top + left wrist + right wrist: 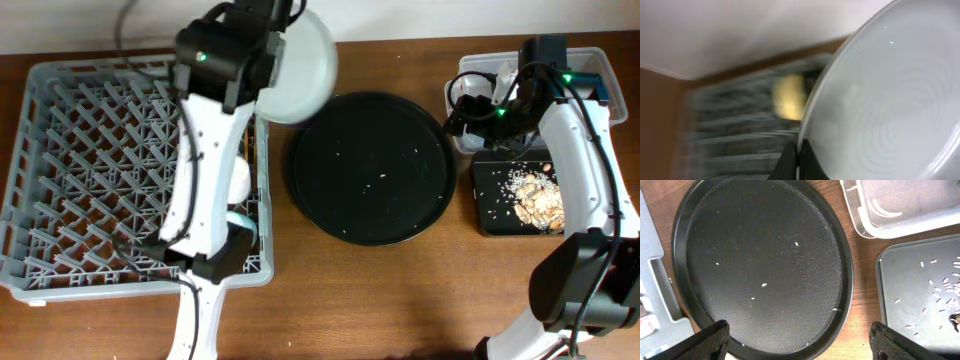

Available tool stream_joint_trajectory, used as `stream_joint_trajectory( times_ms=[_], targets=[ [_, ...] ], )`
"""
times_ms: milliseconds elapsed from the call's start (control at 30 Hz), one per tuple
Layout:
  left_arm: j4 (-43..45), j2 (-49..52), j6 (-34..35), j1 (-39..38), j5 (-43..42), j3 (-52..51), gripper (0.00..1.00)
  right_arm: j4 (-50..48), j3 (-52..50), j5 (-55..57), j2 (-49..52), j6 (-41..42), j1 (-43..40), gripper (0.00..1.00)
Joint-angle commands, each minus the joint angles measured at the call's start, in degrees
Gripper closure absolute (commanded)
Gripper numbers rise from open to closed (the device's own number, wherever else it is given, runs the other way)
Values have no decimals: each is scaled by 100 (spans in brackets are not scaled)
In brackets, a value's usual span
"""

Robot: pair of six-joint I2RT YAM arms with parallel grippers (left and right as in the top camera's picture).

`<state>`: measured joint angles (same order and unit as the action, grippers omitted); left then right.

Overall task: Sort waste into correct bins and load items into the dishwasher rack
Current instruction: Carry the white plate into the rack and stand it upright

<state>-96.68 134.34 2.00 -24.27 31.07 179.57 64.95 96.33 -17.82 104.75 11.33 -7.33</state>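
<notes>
White plate (300,65) hung beside the dishwasher rack's (100,150) far corner, its rim apparently pinched in the clenched left gripper (796,161); that thin hold could slip. The right gripper (800,345) gaped, empty.

Brown wooden worktop (400,300) carrying four things.
Grey dishwasher rack (90,170) at left, round black tray (370,170) in the middle, clear tub (595,58) just beside shallow black tray (495,205) at right.

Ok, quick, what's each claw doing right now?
Left claw: closed on the white plate.
Right claw: open, holding nothing.
</notes>
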Motion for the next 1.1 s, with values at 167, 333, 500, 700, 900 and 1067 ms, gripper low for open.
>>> stream_joint_trajectory(
  times_ms=[167,333,500,700,900,1067],
  targets=[
    [-4,-214,-1864,986,3067,-470,100,-17,118,33,-13,-59,31,10],
    [-4,-214,-2142,1932,2433,-1449,100,0,118,31,-13,-57,31,10],
    [-2,-214,-2645,2334,2264,-3058,100,66,118,31,-13,-57,31,10],
    [275,-227,-2765,2312,2415,-3519,100,85,118,31,-13,-57,31,10],
    [297,-227,-2761,2122,2090,-3519,100,166,118,31,-13,-59,31,10],
    [291,-225,-2758,2142,822,-3521,99,175,118,31,-13,-59,31,10]
  ],
)
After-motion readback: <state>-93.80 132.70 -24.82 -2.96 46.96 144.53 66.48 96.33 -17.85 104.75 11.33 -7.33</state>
